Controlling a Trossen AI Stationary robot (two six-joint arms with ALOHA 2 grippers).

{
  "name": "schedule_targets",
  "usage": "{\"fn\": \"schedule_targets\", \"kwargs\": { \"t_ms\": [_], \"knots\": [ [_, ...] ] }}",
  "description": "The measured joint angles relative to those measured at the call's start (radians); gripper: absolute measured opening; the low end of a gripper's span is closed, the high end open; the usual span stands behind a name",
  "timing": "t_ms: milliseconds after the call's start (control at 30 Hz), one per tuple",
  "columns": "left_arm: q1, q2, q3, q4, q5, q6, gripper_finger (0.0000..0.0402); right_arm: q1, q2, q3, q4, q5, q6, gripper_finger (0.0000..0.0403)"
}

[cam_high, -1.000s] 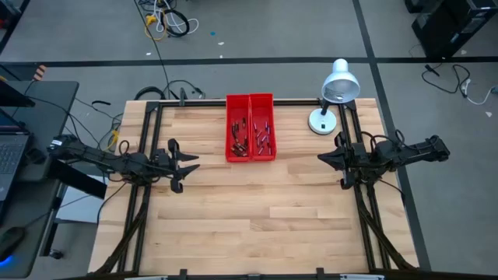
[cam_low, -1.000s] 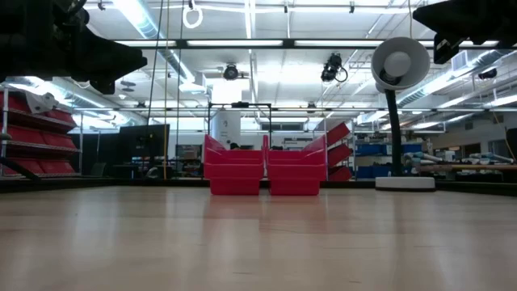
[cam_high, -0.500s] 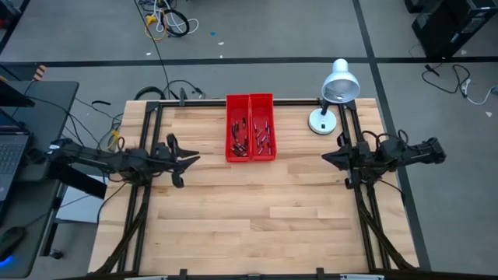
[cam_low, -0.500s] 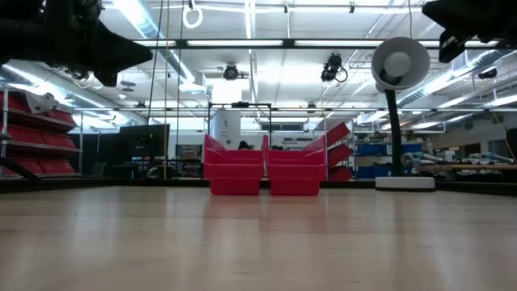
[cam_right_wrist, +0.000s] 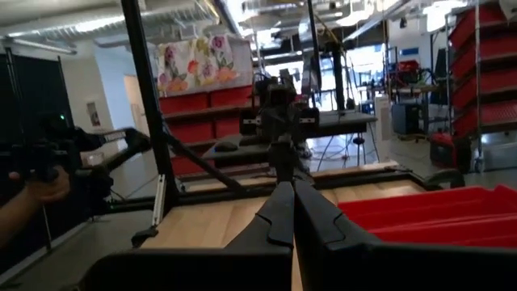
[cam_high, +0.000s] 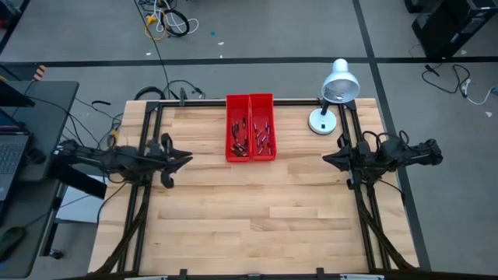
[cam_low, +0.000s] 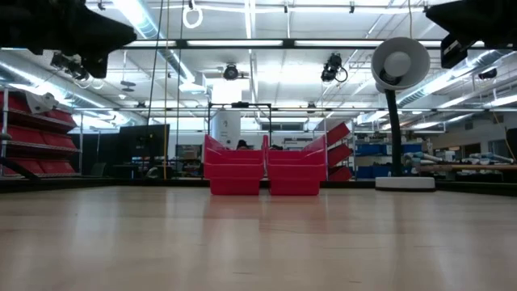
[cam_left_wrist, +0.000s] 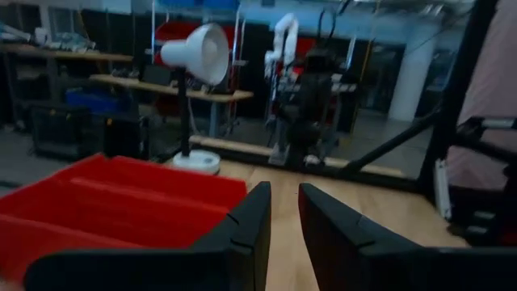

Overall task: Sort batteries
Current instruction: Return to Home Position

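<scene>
Batteries [cam_high: 240, 137], small cylinders of silvery-grey and dark colour, lie in two heaps, one in each of two red plastic bins. The left red bin [cam_high: 236, 104] and the right red bin [cam_high: 262, 103] stand side by side, their walls touching, at the middle of the far edge of the pale wooden surface [cam_high: 257, 210]. In the low view you see only the red fronts of both bins, so the batteries are hidden there. Which kind lies in which bin you cannot tell; they are too small.

Your left pincer [cam_high: 185, 159] hangs over the left edge of the surface, pointing toward the middle, well apart from the bins. In the left wrist view its two dark fingers [cam_left_wrist: 252, 218] stand with a narrow gap between them, and nothing is held in this gap. Your right pincer [cam_high: 327, 159] hangs over the right edge and points toward the left one. In the right wrist view its fingers [cam_right_wrist: 275, 214] are pressed together and hold nothing. A white desk lamp with a round base [cam_high: 336, 84] stands at the far right corner, near the right pincer.
</scene>
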Motion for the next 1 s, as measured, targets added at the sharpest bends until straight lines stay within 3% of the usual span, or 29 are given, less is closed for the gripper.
{"fn": "schedule_targets", "kwargs": {
  "t_ms": [233,500,867,1000],
  "knots": [
    [-0.024,-0.106,0.000,-0.082,0.001,0.035,0.0081,0.000,0.004,-0.101,0.201,-0.006,-0.011,0.0000],
    [-0.024,-0.117,-0.002,-0.129,0.044,0.035,0.0081,-0.001,0.004,-0.162,0.217,-0.006,0.001,0.0000],
    [-0.024,-0.117,-0.187,0.082,0.052,0.052,0.0081,-0.041,0.004,-0.204,0.206,0.017,0.031,0.0000],
    [-0.024,-0.116,-0.186,0.060,0.102,0.027,0.0081,-0.046,0.004,-0.204,0.170,0.019,0.033,0.0000]
  ]
}}
